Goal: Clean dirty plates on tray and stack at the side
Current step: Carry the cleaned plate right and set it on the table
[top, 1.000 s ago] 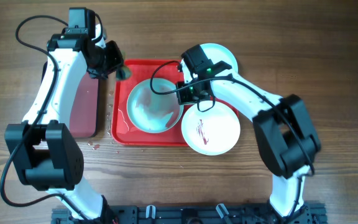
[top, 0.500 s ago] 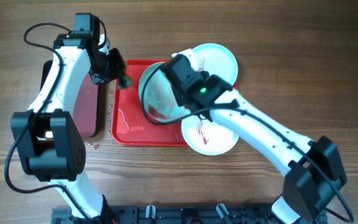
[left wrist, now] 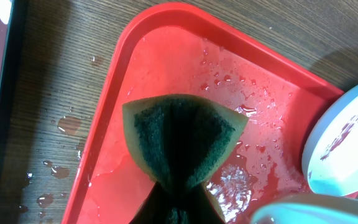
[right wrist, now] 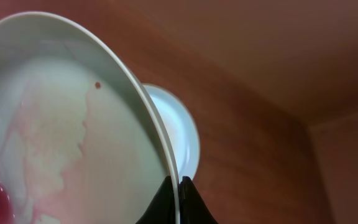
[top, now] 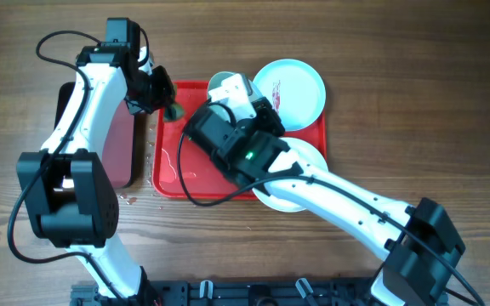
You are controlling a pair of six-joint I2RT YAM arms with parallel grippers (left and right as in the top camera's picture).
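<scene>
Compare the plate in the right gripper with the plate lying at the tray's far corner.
The gripped plate is lifted and tilted, pinched at its rim by the right gripper; the corner plate lies flat, overhanging the tray. The gripped plate carries a washed-out pink film; the corner plate has a sharp red smear at centre. Both are round, shallow and pale.

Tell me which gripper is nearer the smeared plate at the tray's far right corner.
Right. The right gripper, pinching another plate, is beside the smeared plate; the left gripper holds a sponge over the tray's far left corner.
</scene>
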